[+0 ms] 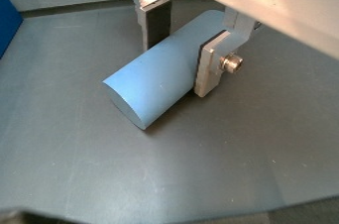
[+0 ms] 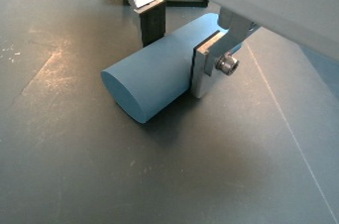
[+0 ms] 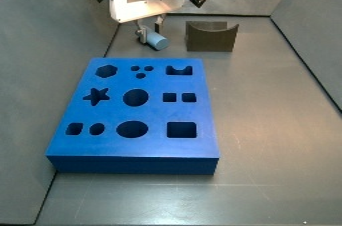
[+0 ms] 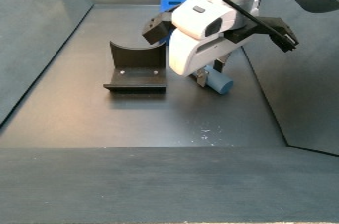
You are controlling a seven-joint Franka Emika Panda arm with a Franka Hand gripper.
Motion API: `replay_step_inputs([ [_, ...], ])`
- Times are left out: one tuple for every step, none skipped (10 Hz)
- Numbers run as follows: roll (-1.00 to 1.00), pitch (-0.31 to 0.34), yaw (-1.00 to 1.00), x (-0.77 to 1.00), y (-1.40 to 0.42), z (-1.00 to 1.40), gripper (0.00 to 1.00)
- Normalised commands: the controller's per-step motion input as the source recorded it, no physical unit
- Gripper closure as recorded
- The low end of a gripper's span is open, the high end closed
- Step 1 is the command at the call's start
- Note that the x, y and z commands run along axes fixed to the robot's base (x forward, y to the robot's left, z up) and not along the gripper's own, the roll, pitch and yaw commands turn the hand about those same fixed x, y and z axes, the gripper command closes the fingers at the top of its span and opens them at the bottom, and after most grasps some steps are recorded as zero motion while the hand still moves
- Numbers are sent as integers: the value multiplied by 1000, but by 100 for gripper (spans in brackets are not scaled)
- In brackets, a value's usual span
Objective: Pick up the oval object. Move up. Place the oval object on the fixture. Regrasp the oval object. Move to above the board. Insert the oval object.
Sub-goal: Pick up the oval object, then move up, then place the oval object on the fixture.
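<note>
The oval object (image 1: pixel 143 87) (image 2: pixel 143 81), a pale blue-grey peg, lies on its side on the dark floor. My gripper (image 1: pixel 183 52) (image 2: pixel 181 50) straddles it, one dark pad against each side, shut on it near the end away from the oval face. In the side views the gripper (image 3: pixel 150 36) (image 4: pixel 212 75) is low over the peg (image 3: pixel 158 42) (image 4: pixel 220 85). The fixture (image 3: pixel 210 36) (image 4: pixel 135 69), a dark notched block, stands apart beside it. The blue board (image 3: pixel 134 110) with its dark cutouts lies nearer the front.
Grey walls enclose the floor on the sides. A corner of the board (image 4: pixel 169 5) shows behind the arm. The white gripper body (image 3: pixel 140 2) hangs over the peg.
</note>
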Motion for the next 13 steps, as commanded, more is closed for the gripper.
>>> replay_step_inputs([
  [0, 0, 0, 0, 0, 0, 100],
  [0, 0, 0, 0, 0, 0, 100],
  [0, 0, 0, 0, 0, 0, 100],
  [0, 0, 0, 0, 0, 0, 100],
  [0, 0, 0, 0, 0, 0, 100],
  [0, 0, 0, 0, 0, 833, 100],
  [-8, -17, -33, 35, -91, 872, 100],
  [-19, 9, -23, -8, -92, 788, 100],
  [-36, 18, 0, -20, -51, 619, 100],
  [-57, 22, 16, -17, -32, 438, 100],
  [-72, 22, 21, -18, -23, 296, 100],
  [-80, 19, 19, -20, -19, 199, 100],
  [0, 0, 0, 0, 0, 1000, 100],
])
